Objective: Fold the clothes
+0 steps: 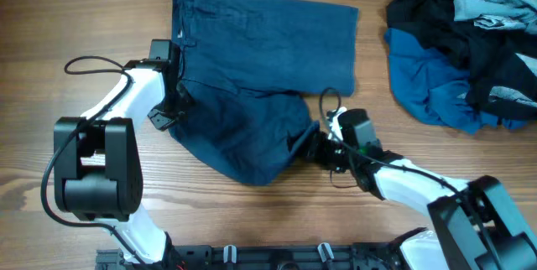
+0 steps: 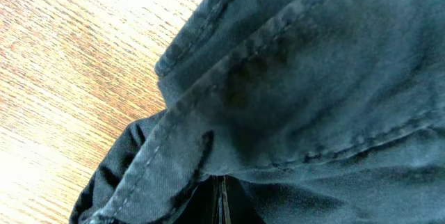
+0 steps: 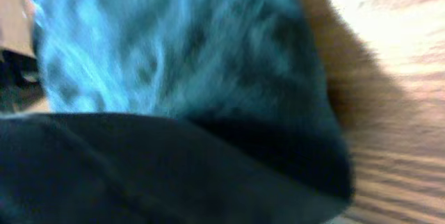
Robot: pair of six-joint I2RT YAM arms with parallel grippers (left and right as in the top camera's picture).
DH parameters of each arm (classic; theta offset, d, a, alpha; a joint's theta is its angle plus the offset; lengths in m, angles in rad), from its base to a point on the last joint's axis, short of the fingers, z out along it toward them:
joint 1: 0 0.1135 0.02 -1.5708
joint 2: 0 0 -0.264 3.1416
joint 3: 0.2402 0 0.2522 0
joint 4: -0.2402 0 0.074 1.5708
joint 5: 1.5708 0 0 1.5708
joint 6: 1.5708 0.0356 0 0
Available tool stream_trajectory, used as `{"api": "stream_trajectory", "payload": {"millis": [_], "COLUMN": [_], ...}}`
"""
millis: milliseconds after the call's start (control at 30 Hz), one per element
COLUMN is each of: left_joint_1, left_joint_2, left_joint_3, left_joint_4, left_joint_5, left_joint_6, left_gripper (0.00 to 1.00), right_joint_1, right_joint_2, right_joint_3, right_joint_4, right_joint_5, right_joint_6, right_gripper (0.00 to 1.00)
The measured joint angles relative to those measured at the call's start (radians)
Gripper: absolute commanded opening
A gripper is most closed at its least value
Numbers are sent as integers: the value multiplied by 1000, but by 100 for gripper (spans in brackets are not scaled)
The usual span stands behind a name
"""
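Note:
The dark navy shorts (image 1: 268,44) lie mid-table, one leg flat at the back, the other bunched toward the front. My left gripper (image 1: 172,106) is at their left edge. In the left wrist view its fingers (image 2: 222,203) are pressed together under a seamed fold of the shorts (image 2: 313,78), shut on the cloth. My right gripper (image 1: 309,146) is pushed into the right edge of the bunched leg. In the right wrist view, blurred navy cloth (image 3: 174,43) covers its fingers, so their state is hidden.
A heap of other clothes (image 1: 461,44), mid-blue, black and pale denim, lies at the back right. The wooden table (image 1: 84,18) shows bare to the left and front. A black cable loop (image 1: 331,98) stands behind the right wrist.

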State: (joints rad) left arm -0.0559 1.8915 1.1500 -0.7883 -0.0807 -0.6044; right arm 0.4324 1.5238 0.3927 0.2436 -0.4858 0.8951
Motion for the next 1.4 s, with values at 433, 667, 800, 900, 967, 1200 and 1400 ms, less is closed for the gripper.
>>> {"api": "stream_trajectory", "payload": {"millis": [433, 667, 800, 900, 967, 1200, 1400], "left_joint_1": [0, 0, 0, 0, 0, 0, 0], "left_joint_2": [0, 0, 0, 0, 0, 0, 0], "left_joint_3": [0, 0, 0, 0, 0, 0, 0], "left_joint_4": [3, 9, 14, 18, 19, 25, 26], "left_joint_5": [0, 0, 0, 0, 0, 0, 0], "left_joint_6": [0, 0, 0, 0, 0, 0, 0], "left_gripper": [4, 4, 4, 4, 4, 4, 4], "right_joint_1": [14, 16, 16, 16, 16, 16, 16], "right_joint_2": [-127, -431, -463, -410, -357, -316, -317], "right_joint_3": [60, 318, 512, 521, 521, 558, 634], "right_joint_4": [-443, -1010, -1128, -1149, -1148, -1038, -990], "right_joint_5": [41, 242, 309, 303, 282, 169, 156], "right_joint_6": [-97, -176, -246, -269, -273, -334, -373], "right_gripper": [4, 4, 4, 4, 4, 4, 4]}}
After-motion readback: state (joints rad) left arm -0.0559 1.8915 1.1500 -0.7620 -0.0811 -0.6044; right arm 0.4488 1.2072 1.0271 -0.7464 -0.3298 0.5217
